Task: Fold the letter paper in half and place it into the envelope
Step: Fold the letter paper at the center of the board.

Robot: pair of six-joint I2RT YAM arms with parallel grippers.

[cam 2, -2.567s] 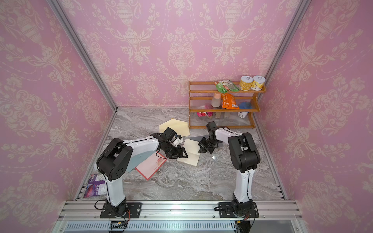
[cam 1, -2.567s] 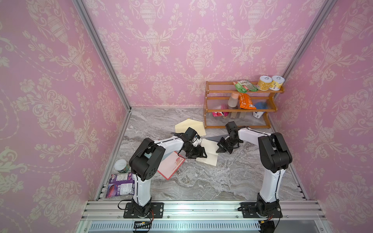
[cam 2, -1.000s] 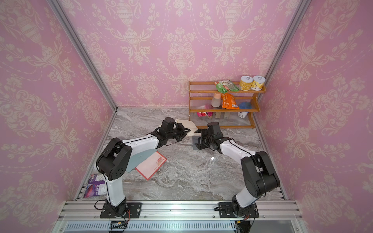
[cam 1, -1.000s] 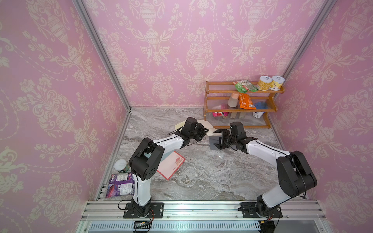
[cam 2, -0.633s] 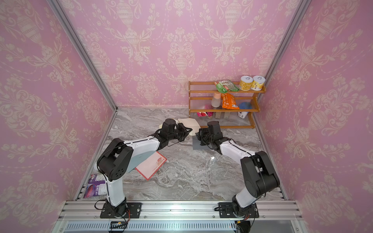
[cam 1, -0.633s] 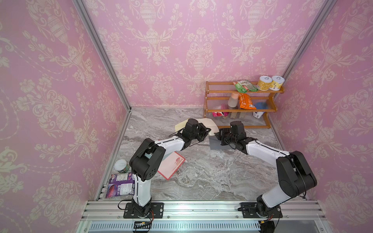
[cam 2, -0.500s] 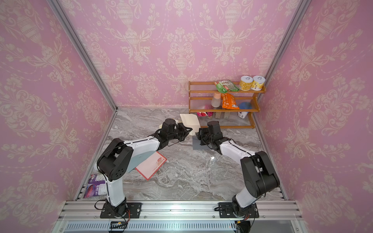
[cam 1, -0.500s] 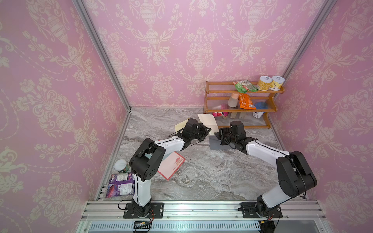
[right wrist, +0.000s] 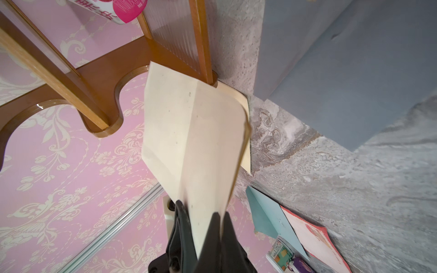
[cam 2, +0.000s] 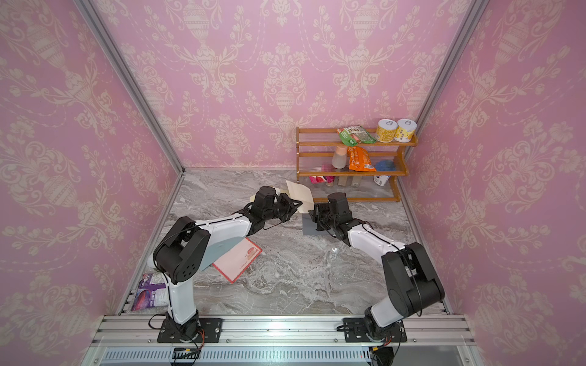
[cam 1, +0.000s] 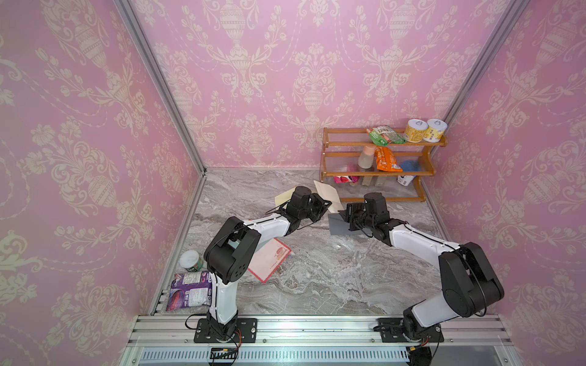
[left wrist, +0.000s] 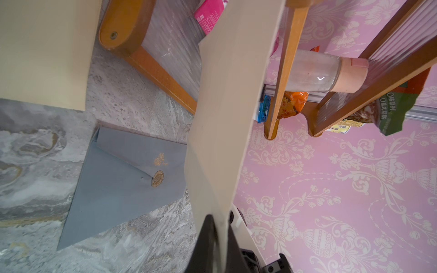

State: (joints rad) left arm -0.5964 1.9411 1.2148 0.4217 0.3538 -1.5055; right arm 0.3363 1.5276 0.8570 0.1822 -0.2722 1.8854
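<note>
I am holding the letter paper (cam 1: 326,194) up off the counter (cam 1: 317,282) with both grippers. My left gripper (left wrist: 218,227) is clamped on one edge of it, and my right gripper (right wrist: 201,212) is pinching another edge, its fingers pressed together on the sheet. In both top views the paper is standing tilted in the air between the two grippers, toward the far side of the counter and just in front of the wooden shelf (cam 1: 377,172). In the right wrist view the sheet is showing a crease down its length and two layers along one edge. The grey envelope (cam 1: 336,227) is lying flat on the counter below my right gripper, with its flap lying down and a round gold seal at the tip — the paper is hanging above it, apart from it. A second cream sheet (cam 1: 281,199) is lying on the counter just left of my left gripper. A red-bordered card (cam 1: 271,258) is lying nearer, beside my left arm.
</note>
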